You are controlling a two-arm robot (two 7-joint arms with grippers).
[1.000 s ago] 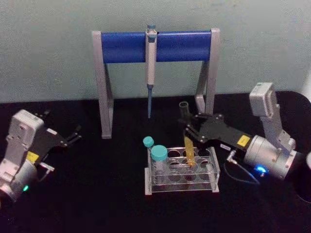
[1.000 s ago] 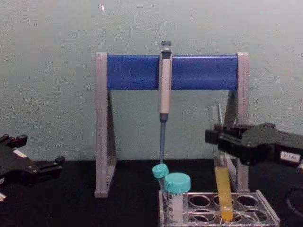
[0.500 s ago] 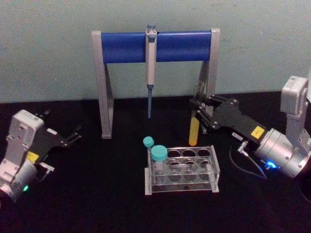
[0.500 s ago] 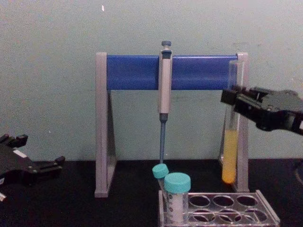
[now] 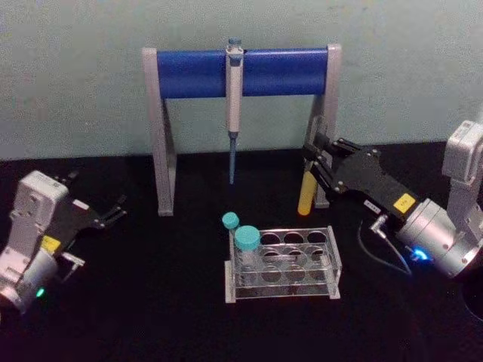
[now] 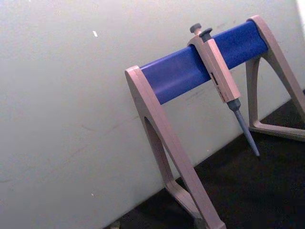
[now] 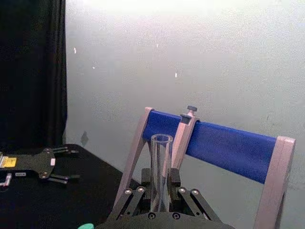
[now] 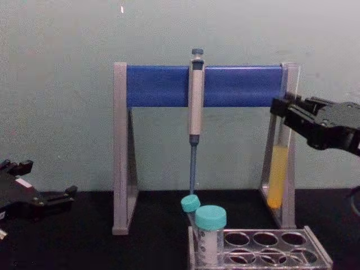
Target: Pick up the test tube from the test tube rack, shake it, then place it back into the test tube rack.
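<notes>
My right gripper (image 5: 312, 161) is closed on the test tube (image 5: 306, 193), pinching the clear glass above the yellow liquid, with the open mouth standing up past my fingers (image 7: 141, 190) in the right wrist view. The tube hangs close to upright and is out of the rack (image 5: 335, 265) – lifted clear of it and carried back and to the right, so that from the chest it lines up with the right leg of the stand (image 8: 121, 147). Its round bottom is in the air, a little above the table. The rack sits on the black table (image 5: 151, 317) in front of the stand, with two teal-capped vials (image 5: 247, 241) at its left end and the other holes open. A pipette (image 5: 234, 90) hangs from the middle of the stand's blue crossbar, tip pointing down, well left of the tube. My left gripper (image 5: 115, 212) rests low at the far left of the table – fingers spread apart, nothing between them, well away from rack and tube.
</notes>
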